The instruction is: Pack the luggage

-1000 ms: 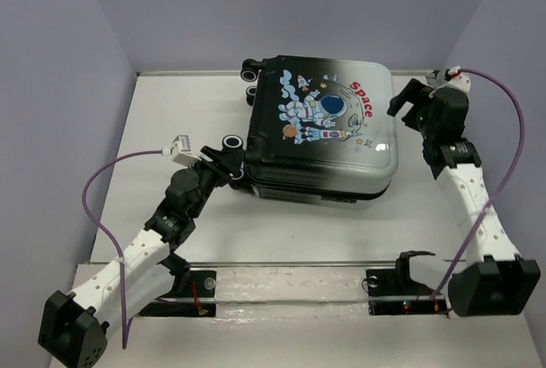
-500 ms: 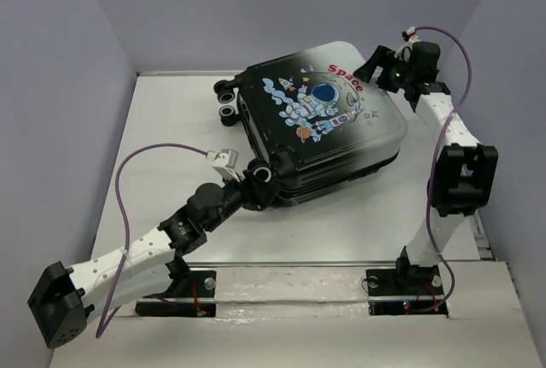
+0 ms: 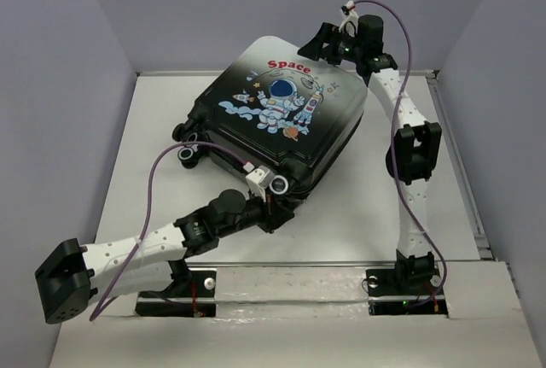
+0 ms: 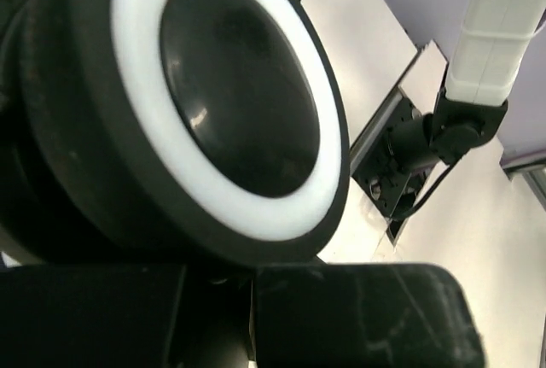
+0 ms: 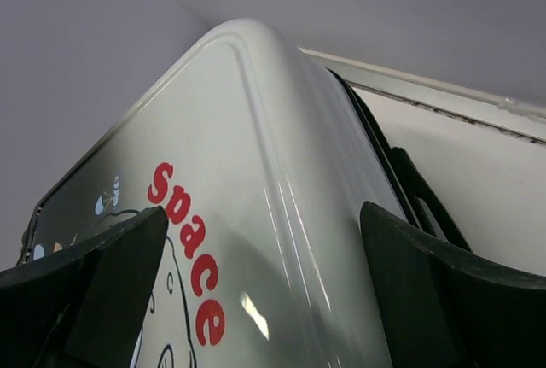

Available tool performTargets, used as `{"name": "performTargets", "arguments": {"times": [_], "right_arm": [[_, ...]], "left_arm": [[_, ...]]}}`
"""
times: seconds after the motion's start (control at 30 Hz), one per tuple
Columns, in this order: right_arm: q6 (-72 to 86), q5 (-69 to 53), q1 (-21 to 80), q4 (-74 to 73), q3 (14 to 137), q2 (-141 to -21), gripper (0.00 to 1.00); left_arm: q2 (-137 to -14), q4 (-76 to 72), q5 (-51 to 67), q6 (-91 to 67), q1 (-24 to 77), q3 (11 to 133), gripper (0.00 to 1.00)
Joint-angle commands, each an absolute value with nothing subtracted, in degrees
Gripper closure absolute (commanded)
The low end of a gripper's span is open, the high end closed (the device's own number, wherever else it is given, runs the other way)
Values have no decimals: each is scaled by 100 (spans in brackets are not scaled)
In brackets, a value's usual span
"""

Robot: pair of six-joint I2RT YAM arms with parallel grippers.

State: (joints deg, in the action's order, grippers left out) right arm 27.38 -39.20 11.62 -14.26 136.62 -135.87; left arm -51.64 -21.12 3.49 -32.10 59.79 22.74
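The luggage [image 3: 281, 120] lies closed on the table, turned at an angle, with its astronaut and red "Space" print facing up. My left gripper [image 3: 271, 206] is at its near corner, right under a black wheel with a white ring [image 4: 230, 103]. The left gripper [image 4: 252, 300] is shut, its dark pads together just below that wheel; nothing shows between them. My right gripper [image 3: 320, 43] is at the far corner. It stands open [image 5: 273, 300], one finger on each side of the white shell's rounded corner [image 5: 256, 172], beside the word "Space".
The white table [image 3: 153, 129] has grey walls on three sides. A metal rail [image 3: 290, 270] with the arm mounts runs along the near edge. More wheels [image 3: 188, 153] stick out on the luggage's left. The right arm's link [image 4: 495, 26] rises behind.
The luggage has swung counter-clockwise, its wheels coming toward the near left. The left gripper has shut under a wheel. The right gripper followed the far corner toward the back.
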Motion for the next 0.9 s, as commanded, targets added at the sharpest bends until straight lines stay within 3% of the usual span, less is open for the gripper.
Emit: {"name": "performTargets", "arguments": {"times": [0.0, 0.07, 0.1, 0.2, 0.33, 0.37, 0.4, 0.43, 0.47, 0.5, 0.53, 0.6, 0.73, 0.77, 0.8, 0.87], "right_arm": [[2550, -4712, 1433, -2083, 12923, -11543, 1], [2269, -4283, 1433, -2083, 12334, -10893, 1], [2015, -3958, 1433, -2066, 11618, -10211, 0], [1776, -3315, 1485, -1752, 10201, -9065, 0], [1915, -2909, 1485, -924, 7625, -7368, 2], [1968, -2918, 1485, -766, 6828, -6869, 11], [2012, -2961, 1546, -669, 6429, -6629, 11], [2108, -3040, 1547, -546, 6025, -6375, 25], [2188, -3041, 1547, -380, 5603, -6102, 33], [2249, -3041, 1599, -204, 4746, -5491, 53], [2389, -2998, 1600, 137, 4355, -5197, 85], [2496, -2970, 1600, 350, 3468, -4478, 93], [2856, -3374, 1600, 852, 2410, -3938, 89], [2909, -3419, 1661, 940, 2252, -3920, 82], [2961, -3445, 1661, 1097, 1980, -3903, 66], [2988, -3463, 1714, 1247, 1759, -3867, 53]], "left_arm": [[-5537, -2769, 325, -2672, 5906, 3075, 88], [-5528, -2550, 194, -2576, 5897, 3242, 71], [-5441, -2366, 159, -2488, 5897, 3348, 45], [-5073, -1856, -245, -2382, 5897, 3506, 2], [-4510, -985, -430, -2530, 5889, 3463, 1], [-4413, -880, -387, -2627, 5889, 3454, 1], [-4308, -775, -352, -2724, 5871, 3454, 1], [-4133, -539, -343, -2812, 5871, 3472, 1], [-4079, -423, -343, -2900, 5871, 3480, 1], [-4035, -326, -343, -3005, 5862, 3507, 1], [-4043, -221, -334, -3049, 5862, 3568, 1], [-4191, -79, -238, -3085, 5854, 3691, 1], [-4675, -281, -35, -3041, 5827, 3876, 1], [-4771, -333, -26, -3050, 5801, 3919, 1], [-4973, -421, -9, -3076, 5757, 3963, 1], [-5132, -755, 298, -3102, 5696, 3981, 1]]}}
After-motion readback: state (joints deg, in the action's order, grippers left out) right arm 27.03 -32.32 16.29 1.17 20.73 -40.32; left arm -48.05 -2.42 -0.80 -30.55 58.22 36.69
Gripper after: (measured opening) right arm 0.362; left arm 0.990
